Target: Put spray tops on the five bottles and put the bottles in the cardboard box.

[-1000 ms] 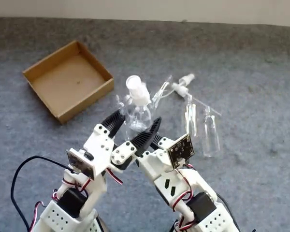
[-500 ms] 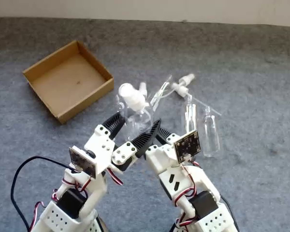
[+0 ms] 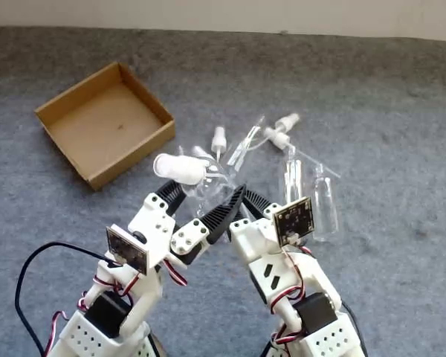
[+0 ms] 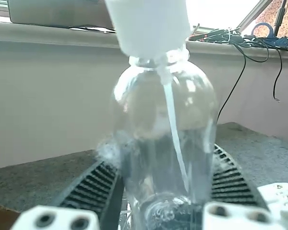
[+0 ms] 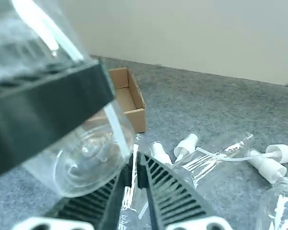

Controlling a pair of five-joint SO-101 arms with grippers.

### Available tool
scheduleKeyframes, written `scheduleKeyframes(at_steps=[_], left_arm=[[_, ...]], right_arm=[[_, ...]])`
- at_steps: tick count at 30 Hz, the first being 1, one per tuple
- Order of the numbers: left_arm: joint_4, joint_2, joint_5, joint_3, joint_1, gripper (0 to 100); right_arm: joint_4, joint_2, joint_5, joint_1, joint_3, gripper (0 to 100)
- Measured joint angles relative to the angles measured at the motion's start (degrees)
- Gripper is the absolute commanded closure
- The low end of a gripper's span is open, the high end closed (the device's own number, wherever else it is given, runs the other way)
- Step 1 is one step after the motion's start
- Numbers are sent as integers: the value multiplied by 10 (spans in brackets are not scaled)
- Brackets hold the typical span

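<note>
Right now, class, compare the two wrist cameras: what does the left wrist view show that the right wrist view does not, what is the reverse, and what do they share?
Left wrist view, not the right: the white spray top seated on the neck of the clear bottle, and cables on a sill behind.
Right wrist view, not the left: loose spray tops and a second bottle lying on the grey carpet.
Shared: the clear bottle with its dip tube, clamped in the left end effector.

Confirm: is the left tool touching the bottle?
Touching. In the left wrist view the left tool has a ribbed finger pressed against each side of the bottle, which stands between them.
</note>
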Motion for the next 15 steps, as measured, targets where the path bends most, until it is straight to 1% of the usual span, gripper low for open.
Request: scheduleKeyframes(at_steps=[6, 11, 15], left_arm=[[6, 0, -2, 0, 3, 896], [6, 0, 0, 0, 4, 896], [7, 0, 0, 1, 4, 896]], right_arm=[[0, 0, 0, 4, 0, 987], [0, 0, 0, 40, 0, 987], [0, 0, 0, 55, 0, 987]])
